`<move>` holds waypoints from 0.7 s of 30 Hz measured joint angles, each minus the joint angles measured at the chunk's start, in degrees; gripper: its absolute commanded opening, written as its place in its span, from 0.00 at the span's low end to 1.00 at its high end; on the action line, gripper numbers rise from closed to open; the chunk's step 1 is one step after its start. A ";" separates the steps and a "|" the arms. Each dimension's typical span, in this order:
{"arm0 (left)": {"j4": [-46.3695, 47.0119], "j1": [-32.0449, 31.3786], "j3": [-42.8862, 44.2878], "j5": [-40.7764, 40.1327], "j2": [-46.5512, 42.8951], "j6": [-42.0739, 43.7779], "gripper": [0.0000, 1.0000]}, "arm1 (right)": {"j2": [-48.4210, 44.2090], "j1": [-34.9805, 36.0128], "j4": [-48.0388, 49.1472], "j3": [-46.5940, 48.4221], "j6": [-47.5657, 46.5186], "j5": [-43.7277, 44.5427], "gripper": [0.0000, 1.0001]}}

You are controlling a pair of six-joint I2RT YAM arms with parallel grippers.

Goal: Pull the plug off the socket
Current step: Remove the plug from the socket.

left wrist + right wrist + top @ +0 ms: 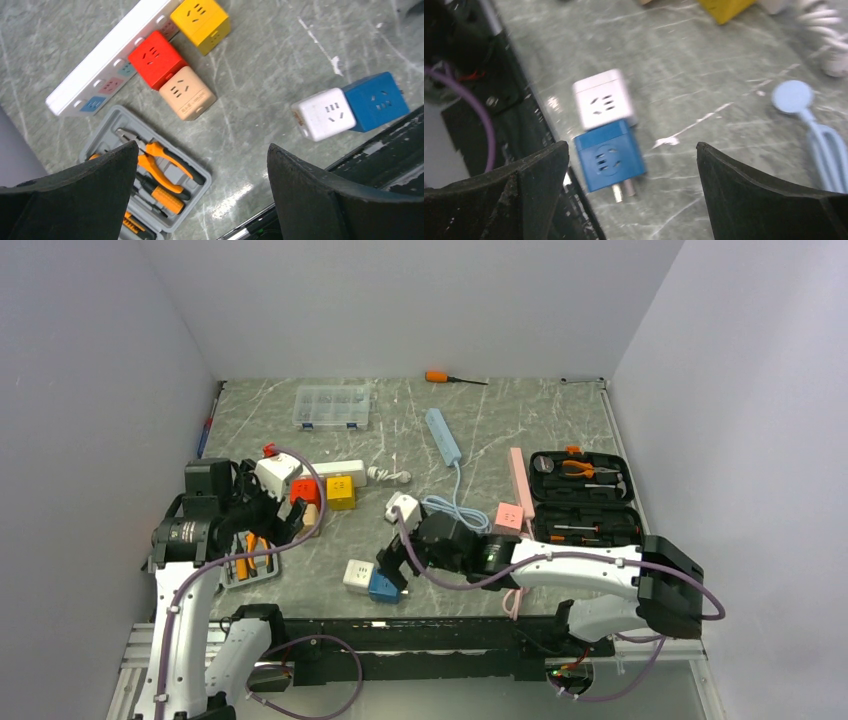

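A blue cube plug (pixel 609 161) lies on the marble table near its front edge, its metal prongs (pixel 621 190) bare and pointing away from the white cube socket (pixel 603 98) that it touches. The same pair shows in the left wrist view, white cube (pixel 324 114) beside blue cube (pixel 376 101), and from above as the blue cube (pixel 382 586) and white cube (pixel 358 573). My right gripper (pixel 631 195) hovers open just over the blue cube, holding nothing. My left gripper (pixel 202 195) stands open, empty, above the grey tool tray (pixel 107 125).
Red (pixel 157 58), beige (pixel 187 93) and yellow (pixel 201 22) cubes sit along a white power strip (pixel 100 65). A black tool case (pixel 582 495), pink strip (pixel 518 485), blue strip (pixel 443 435), clear box (pixel 333 406) and orange screwdriver (pixel 440 377) lie further back.
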 measured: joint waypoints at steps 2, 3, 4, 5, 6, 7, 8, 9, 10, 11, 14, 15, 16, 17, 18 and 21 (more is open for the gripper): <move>-0.15 0.00 -0.15 2.12 -0.42 -0.31 0.99 | 0.90 2.27 -0.02 -0.11 -1.16 -1.09 1.00; -0.13 0.02 -0.35 2.89 -0.79 -0.37 0.99 | 1.64 3.26 0.13 -0.20 -1.70 -2.05 1.00; -0.11 0.00 -0.66 3.56 -1.29 -0.42 0.99 | 2.38 3.96 0.44 -0.50 -2.21 -2.86 1.00; -0.11 0.00 -1.01 4.24 -1.88 -0.46 0.99 | 3.06 4.20 0.59 -0.94 -2.64 -3.56 1.00; -0.15 0.00 -1.20 4.70 -2.25 -0.50 0.99 | 3.63 4.20 0.70 -1.36 -3.04 -3.78 1.00; -0.17 0.00 -1.31 5.09 -2.64 -0.52 0.99 | 4.26 4.13 0.81 -1.73 -3.45 -4.04 1.00; -0.17 0.00 -1.33 5.40 -2.84 -0.52 0.99 | 5.07 4.07 0.79 -1.90 -3.89 -4.17 1.00; -0.17 0.00 -1.36 5.86 -3.10 -0.52 0.99 | 6.12 4.00 0.87 -1.90 -4.39 -4.37 1.00; -0.20 0.00 -1.36 6.27 -3.10 -0.50 0.99 | 7.04 3.98 1.05 -1.90 -4.76 -4.44 1.00; -0.20 0.00 -1.36 6.58 -3.06 -0.50 1.00 | 8.04 3.98 1.25 -1.90 -5.16 -4.52 1.00; -0.37 0.00 -1.36 7.45 -2.71 -0.48 0.99 | 10.78 3.98 1.81 -1.90 -6.10 -4.83 1.00; -0.46 0.00 -1.36 7.72 -2.71 -0.48 1.00 | 11.69 3.98 2.12 -1.90 -6.36 -4.96 1.00; -0.52 0.00 -1.36 7.82 -2.71 -0.48 0.99 | 12.50 3.98 2.36 -1.88 -6.58 -5.01 1.00; -0.57 0.00 -1.36 7.91 -2.71 -0.48 0.99 | 13.20 3.98 2.58 -1.88 -6.75 -5.01 1.00; -0.61 0.00 -1.36 7.93 -2.71 -0.48 0.99 | 13.81 3.98 2.82 -1.88 -7.02 -5.01 1.00; -0.61 0.00 -1.36 8.15 -2.71 -0.44 0.99 | 15.39 3.98 3.52 -1.88 -7.45 -5.03 1.00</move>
